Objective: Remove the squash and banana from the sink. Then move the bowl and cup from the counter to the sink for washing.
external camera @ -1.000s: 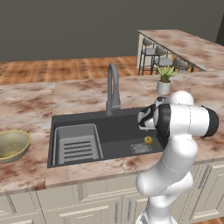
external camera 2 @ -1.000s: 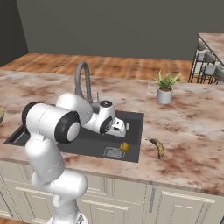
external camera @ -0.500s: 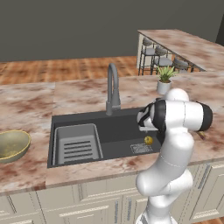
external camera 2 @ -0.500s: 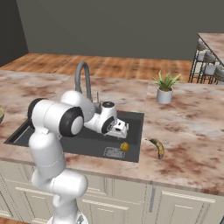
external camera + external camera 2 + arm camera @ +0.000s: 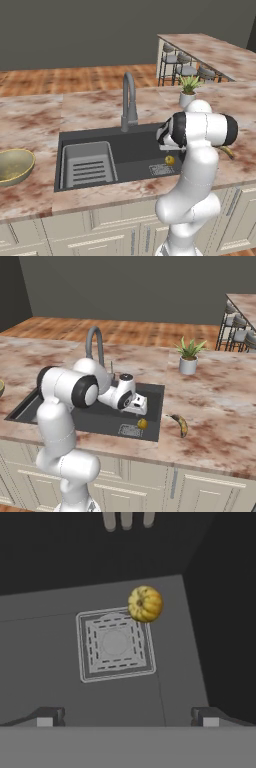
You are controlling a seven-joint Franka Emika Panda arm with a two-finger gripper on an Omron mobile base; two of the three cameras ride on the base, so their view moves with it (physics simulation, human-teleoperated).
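Note:
The squash (image 5: 145,604), a small round yellow ball, lies on the dark sink (image 5: 131,150) floor by the square drain (image 5: 115,643), near the basin's right end; it also shows as squash (image 5: 170,160) and squash (image 5: 142,424). My gripper (image 5: 127,716) hangs above it, open, with nothing between its fingers; the hand (image 5: 136,402) is low over the basin. The banana (image 5: 181,424) lies on the counter just right of the sink. The olive-yellow bowl (image 5: 12,165) sits on the counter far to the left. The cup is out of view.
A grey gooseneck faucet (image 5: 128,100) stands behind the basin. A ribbed tray insert (image 5: 89,165) fills the sink's left half. A white pot with a green plant (image 5: 188,362) stands on the counter at the back right. Bar stools (image 5: 185,70) line the far counter.
My arm has swung slightly, carrying the hand a little toward the sink's right end above the squash. Squash, banana and bowl have not moved.

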